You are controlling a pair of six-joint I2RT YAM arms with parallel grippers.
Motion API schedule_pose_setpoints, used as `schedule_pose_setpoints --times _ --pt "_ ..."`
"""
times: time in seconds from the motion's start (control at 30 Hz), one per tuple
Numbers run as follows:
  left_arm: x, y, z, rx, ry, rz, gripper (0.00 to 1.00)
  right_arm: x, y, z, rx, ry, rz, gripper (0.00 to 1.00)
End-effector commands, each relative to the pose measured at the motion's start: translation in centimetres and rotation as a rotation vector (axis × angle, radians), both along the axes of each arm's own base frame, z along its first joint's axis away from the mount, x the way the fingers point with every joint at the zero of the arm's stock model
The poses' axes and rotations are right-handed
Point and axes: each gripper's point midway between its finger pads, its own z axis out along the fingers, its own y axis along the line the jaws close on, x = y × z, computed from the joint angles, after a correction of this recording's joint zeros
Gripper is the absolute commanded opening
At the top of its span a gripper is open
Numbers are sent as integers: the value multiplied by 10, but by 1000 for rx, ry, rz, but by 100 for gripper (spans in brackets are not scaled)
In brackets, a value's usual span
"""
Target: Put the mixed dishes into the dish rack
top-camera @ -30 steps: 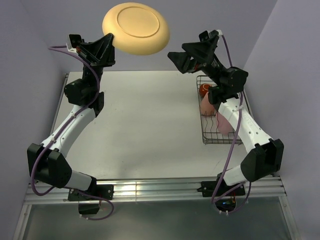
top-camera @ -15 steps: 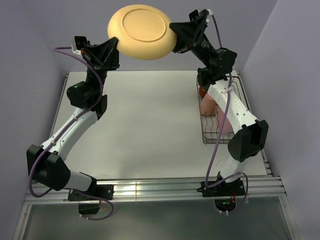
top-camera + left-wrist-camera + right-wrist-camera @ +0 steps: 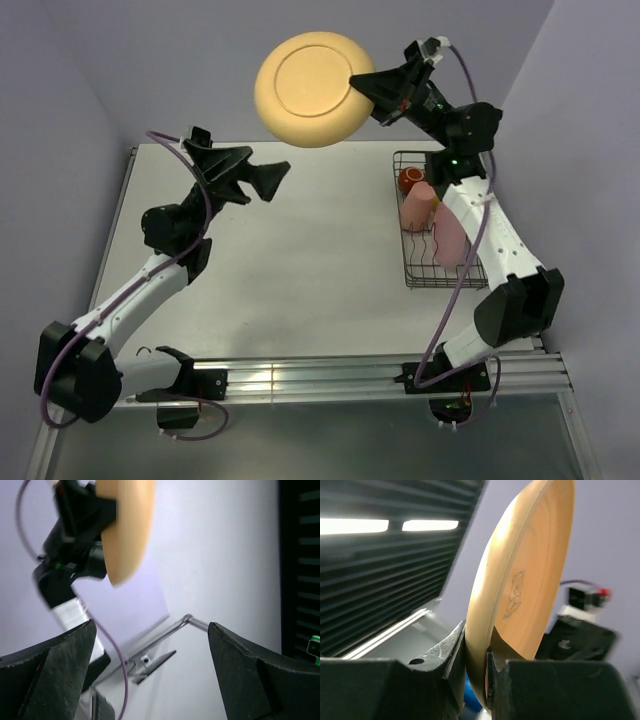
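The pale orange plate (image 3: 310, 88) hangs high above the table's far edge, tilted nearly upright. My right gripper (image 3: 362, 85) is shut on its right rim; in the right wrist view both jaws pinch the plate (image 3: 520, 580) at its lower edge, at the right gripper (image 3: 481, 672). My left gripper (image 3: 268, 172) stands open and empty below and left of the plate, apart from it. From the left wrist, the plate (image 3: 127, 527) shows edge-on beyond the open left gripper (image 3: 150, 670). The dish rack (image 3: 440, 284) sits at the table's right side.
Inside the rack are a dark red-brown mug (image 3: 410, 180), a salmon tumbler (image 3: 417, 207) and a pink plate (image 3: 452, 237) standing on edge. Purple walls close in the table on the left, back and right.
My left gripper has opened, let go of the plate and dropped down and away. My right gripper has closed on the plate's rim, and the plate has shifted right.
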Motion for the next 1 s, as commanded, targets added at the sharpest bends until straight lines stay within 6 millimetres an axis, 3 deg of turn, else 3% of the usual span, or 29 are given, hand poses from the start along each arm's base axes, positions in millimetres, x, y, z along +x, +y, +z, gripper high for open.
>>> schedule_pose_setpoints --times 0.0,0.03,0.1,0.13,0.17,0.2,0.27,0.3,0.37,0.4,0.43,0.47,0.5,0.57,0.67,0.77,0.97 --pt "-34 -10 -26 202 238 -256 99 -26 -30 -2 -150 -89 -141 0" --pt "-13 -26 -97 455 461 -228 99 -24 -37 -9 -222 -158 -219 0" --pt "-8 -21 -140 659 564 -152 99 -20 -57 -30 -374 -51 -312 0" --pt "-1 -14 -169 798 534 -61 99 -16 -66 -41 -486 -147 -408 0" --pt "-6 -4 -204 913 661 -63 99 -11 -77 -53 -569 -129 -463 0" --pt "-1 0 -209 976 661 -37 99 -23 -84 -69 -672 -25 -468 0" --pt "1 18 -237 1173 654 52 99 -16 -108 -97 -899 -65 -606 0" --pt "8 23 -228 1218 622 105 99 -29 -116 -118 -987 13 -597 0" --pt "18 39 -228 1316 574 214 99 -40 -140 -138 -1130 10 -698 0" --pt "19 43 -220 1326 555 248 99 -43 -146 -162 -1184 68 -693 0" --pt "21 45 -217 1332 541 269 99 -49 -149 -171 -1210 71 -701 0" --pt "22 45 -214 1327 533 278 99 -60 -154 -173 -1221 62 -732 0" --pt "23 43 -213 1311 521 278 98 -62 -154 -193 -1246 95 -702 0" --pt "23 38 -213 1275 529 255 97 -72 -156 -205 -1266 99 -697 0" --pt "20 30 -221 1239 536 203 93 -82 -159 -242 -1330 145 -652 0" --pt "19 29 -221 1243 531 200 93 -90 -162 -265 -1372 145 -625 0" --pt "18 28 -218 1240 513 193 93 -83 -164 -288 -1423 104 -601 0"
